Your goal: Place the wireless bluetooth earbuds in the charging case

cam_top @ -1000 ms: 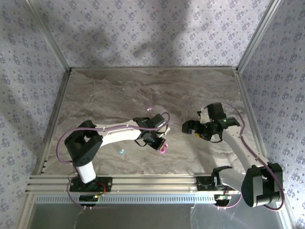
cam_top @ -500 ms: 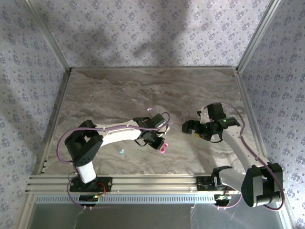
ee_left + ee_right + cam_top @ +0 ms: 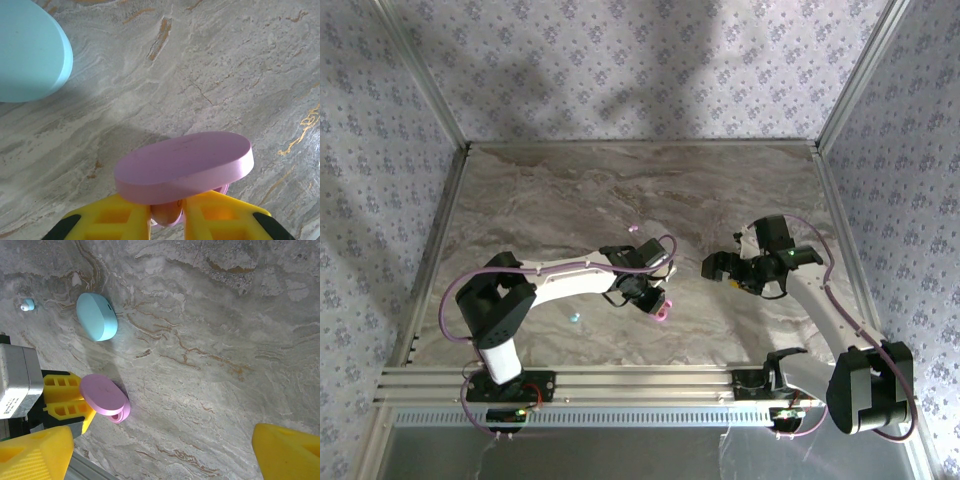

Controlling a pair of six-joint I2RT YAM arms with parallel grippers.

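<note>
Marble tabletop (image 3: pixel 225 315): tiny pale-blue earbud (image 3: pixel 27 304) near the oval blue case (image 3: pixel 96 316).

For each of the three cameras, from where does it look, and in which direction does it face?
Top external: fixed above and behind the bases, facing down on the marble table; both whole arms show, with left gripper and right gripper.
Left wrist: on the left arm, facing down at the pink case, lid open; its yellow fingers show.
Right wrist: on the right arm, facing down and toward the left arm; its yellow fingers show.
Shared: both wrist views hold the pink case and the blue case.
</note>
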